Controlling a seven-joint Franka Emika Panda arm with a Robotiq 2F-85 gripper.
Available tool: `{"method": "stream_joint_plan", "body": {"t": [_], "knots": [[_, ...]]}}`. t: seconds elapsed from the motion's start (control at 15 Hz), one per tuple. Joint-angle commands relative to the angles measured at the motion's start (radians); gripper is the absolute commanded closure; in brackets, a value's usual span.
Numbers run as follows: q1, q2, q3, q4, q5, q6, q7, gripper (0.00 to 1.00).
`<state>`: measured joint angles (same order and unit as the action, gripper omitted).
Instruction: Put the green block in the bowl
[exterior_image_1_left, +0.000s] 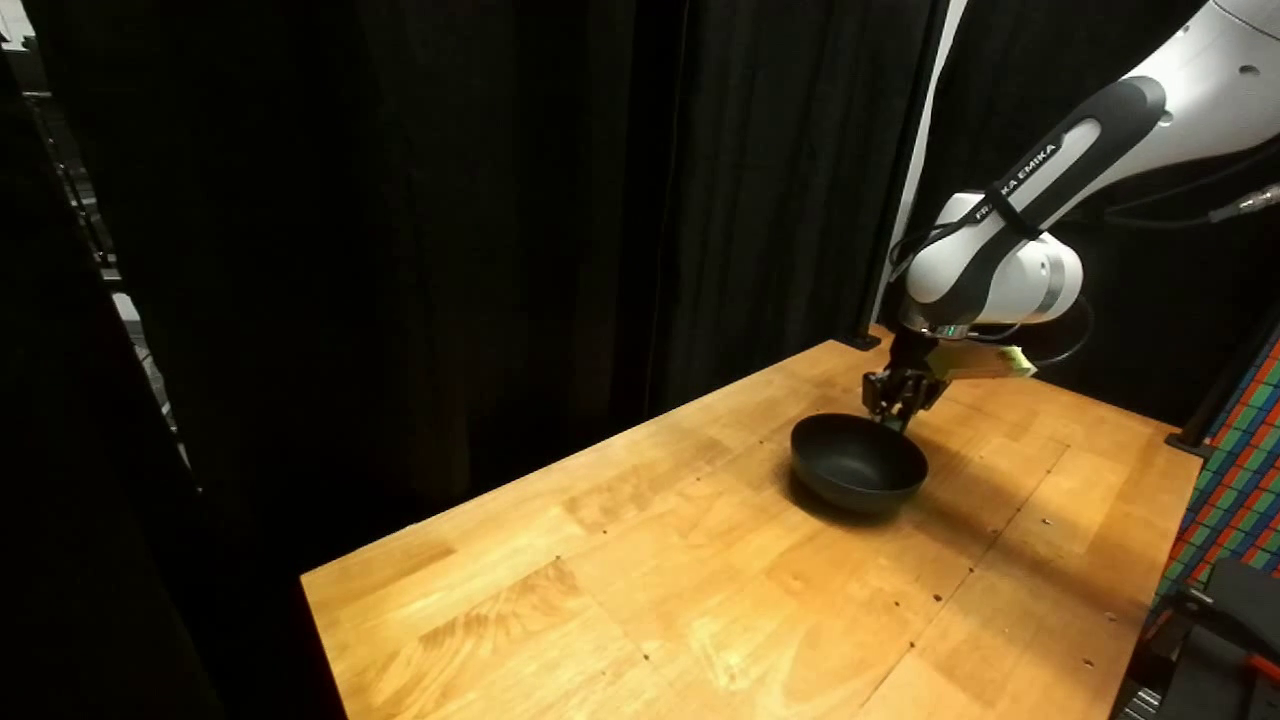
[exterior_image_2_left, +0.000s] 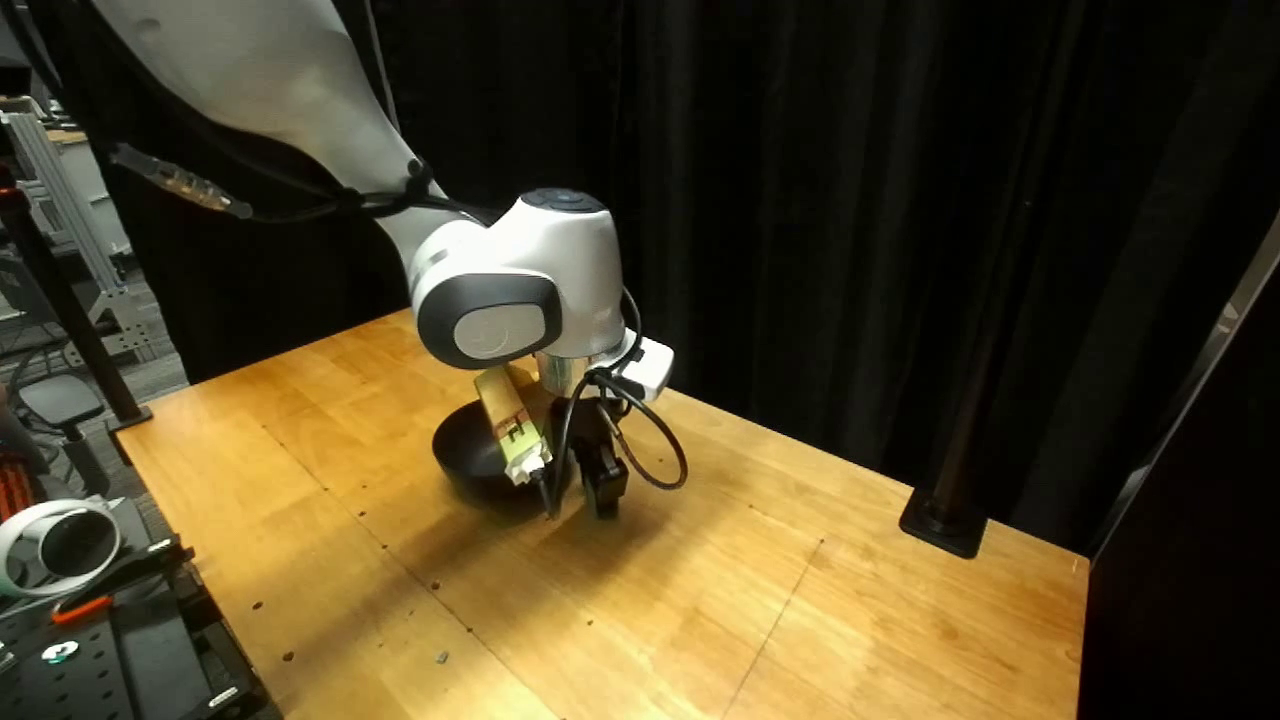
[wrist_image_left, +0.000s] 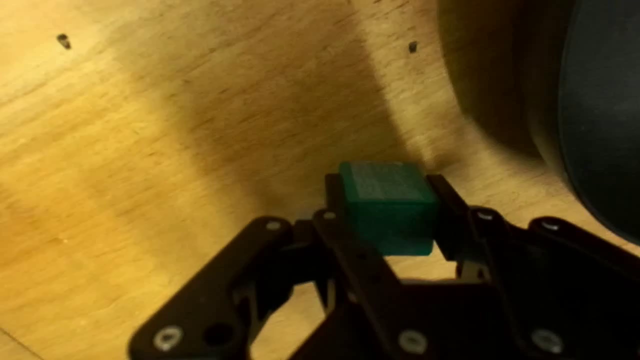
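Note:
The green block (wrist_image_left: 387, 215) sits between the two fingers of my gripper (wrist_image_left: 385, 186) in the wrist view; the fingers press on its sides. A small bit of green shows at the fingertips behind the bowl's rim in an exterior view (exterior_image_1_left: 890, 423). The black bowl (exterior_image_1_left: 858, 480) stands upright on the wooden table, beside my gripper. It also shows partly behind the wrist in an exterior view (exterior_image_2_left: 470, 450) and at the right edge of the wrist view (wrist_image_left: 605, 110). The block is outside the bowl, low over the table; I cannot tell whether it touches the wood.
The wooden table (exterior_image_1_left: 700, 560) extends around the bowl. Black posts stand on its edges, one at the far right in an exterior view (exterior_image_2_left: 945, 515). Black curtains hang behind. A cable (exterior_image_2_left: 650, 470) loops from the wrist. A dark cart (exterior_image_2_left: 110, 640) stands beside the table.

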<state>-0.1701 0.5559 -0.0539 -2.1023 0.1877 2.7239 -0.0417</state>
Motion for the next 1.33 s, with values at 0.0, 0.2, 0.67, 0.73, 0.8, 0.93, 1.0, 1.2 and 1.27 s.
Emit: {"method": "stream_joint_plan", "body": {"t": [0.0,0.2,0.67,0.73,0.8,0.93,1.0,1.2,1.27], "knots": [[-0.003,-0.088,-0.023,-0.012,-0.021,-0.034,0.026,0.83],[-0.010,-0.186,-0.022,-0.034,-0.011,-0.072,0.019,0.83],[-0.013,-0.274,0.041,-0.023,0.119,-0.544,-0.074,0.82],[-0.006,-0.275,0.047,-0.041,0.140,-0.542,-0.082,0.33],[-0.001,-0.273,0.049,-0.049,0.157,-0.549,-0.077,0.31],[0.009,-0.276,0.051,-0.077,0.175,-0.535,-0.078,0.17],[0.008,-0.284,0.048,-0.087,0.180,-0.543,-0.082,0.10],[-0.005,-0.343,0.015,-0.120,0.139,-0.604,-0.085,0.00],[-0.008,-0.376,-0.012,-0.140,0.107,-0.646,-0.050,0.00]]}}
